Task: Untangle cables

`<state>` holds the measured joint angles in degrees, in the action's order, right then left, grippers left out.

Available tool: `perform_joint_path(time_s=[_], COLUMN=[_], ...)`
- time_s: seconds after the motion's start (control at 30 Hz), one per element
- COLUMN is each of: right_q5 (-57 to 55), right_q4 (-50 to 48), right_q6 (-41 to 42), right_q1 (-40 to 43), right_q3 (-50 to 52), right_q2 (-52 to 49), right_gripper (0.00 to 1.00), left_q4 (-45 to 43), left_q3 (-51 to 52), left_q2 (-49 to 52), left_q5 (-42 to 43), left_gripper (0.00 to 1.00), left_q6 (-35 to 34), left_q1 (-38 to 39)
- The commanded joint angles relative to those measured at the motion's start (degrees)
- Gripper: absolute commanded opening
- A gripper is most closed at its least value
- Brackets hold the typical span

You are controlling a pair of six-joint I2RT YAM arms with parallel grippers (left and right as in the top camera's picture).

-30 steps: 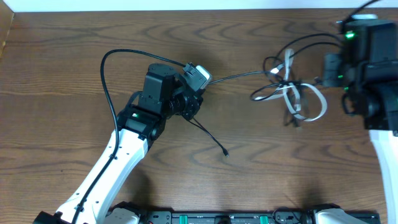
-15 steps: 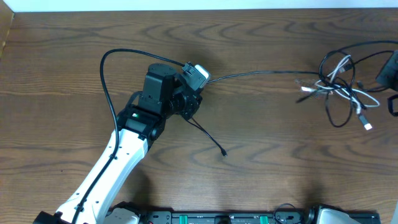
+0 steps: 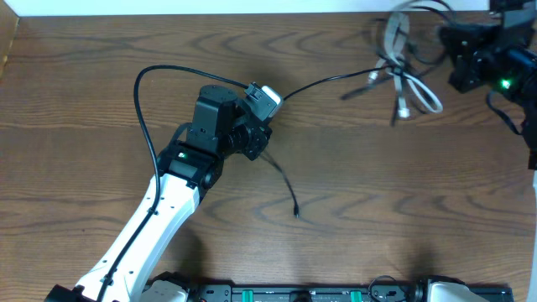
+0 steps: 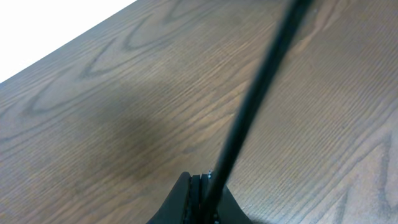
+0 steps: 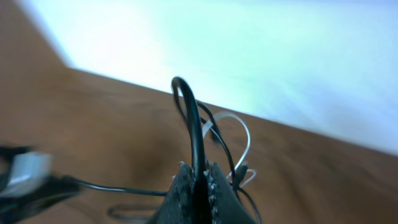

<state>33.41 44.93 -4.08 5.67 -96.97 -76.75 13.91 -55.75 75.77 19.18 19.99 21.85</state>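
The left pincer (image 4: 202,190) is clamped shut on one black cable (image 3: 323,82), just to the 9 o'clock side of the desk's (image 3: 377,210) centre. From there the cable's short free end (image 3: 289,189) trails toward 5 o'clock, and its long run heads toward 2 o'clock into the tangle (image 3: 401,80). The tangle sits at about 1 o'clock, close to the far edge. The right pincer (image 5: 198,180) is also closed, pinching a black loop (image 5: 186,106) of the tangle with the white cable (image 5: 239,134) dangling beside it.

The main risk is tightening rather than loosening. With both ends gripped, spreading the arms further would likely cinch the knot around the white cable instead of drawing the black one free. A plug could also snag in a loop and stop the pull dead. The cables are thin, so either one may slip from its grip under tension. If the right one lets go, the bundle could fall over the far edge.
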Motion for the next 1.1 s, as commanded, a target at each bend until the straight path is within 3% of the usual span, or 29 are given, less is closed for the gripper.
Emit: perform_joint_path(time_s=[0.0,0.13,0.17,0.23,0.33,0.6,0.83,1.07], right_q5=[21.8,10.5,6.3,6.0,6.0,5.9,6.0,5.9], right_q4=[-4.4,-2.9,-0.4,2.1,4.1,4.9,6.3,8.1], right_q6=[-2.9,-2.9,-3.3,-4.9,-6.4,-7.4,-8.9,-9.9], right_q1=[-4.0,-8.0,-8.9,-9.4,-10.1,-12.9,-16.9,-19.0], right_q3=[-0.7,-0.7,-0.7,-0.7,-0.7,-0.7,-0.7,-0.7], right_q2=[0.5,-0.8,-1.5,-2.3,-3.1,-3.0,-3.0,-1.2], right_gripper=[0.01,0.01,0.01,0.01,0.01,0.01,0.01,0.01], left_q4=[-0.3,-0.7,-0.7,-1.7,-6.2,-23.0,-24.8,-24.7], left_q3=[-0.2,-0.2,-0.2,-0.2,-0.2,-0.2,-0.2,-0.2], left_q2=[0.0,0.0,0.0,0.0,0.0,-0.2,0.6,1.8], left_q5=[3.1,4.4,4.4,4.4,6.3,22.5,22.2,21.9], left_gripper=[0.07,0.07,0.15,0.6,0.95,0.94,0.81,0.79], left_q6=[0.7,0.7,0.6,-1.1,-5.4,-11.2,-7.5,-1.8], left_q1=[-0.3,-0.3,-0.3,-0.3,-0.3,-0.2,-0.1,-0.2])
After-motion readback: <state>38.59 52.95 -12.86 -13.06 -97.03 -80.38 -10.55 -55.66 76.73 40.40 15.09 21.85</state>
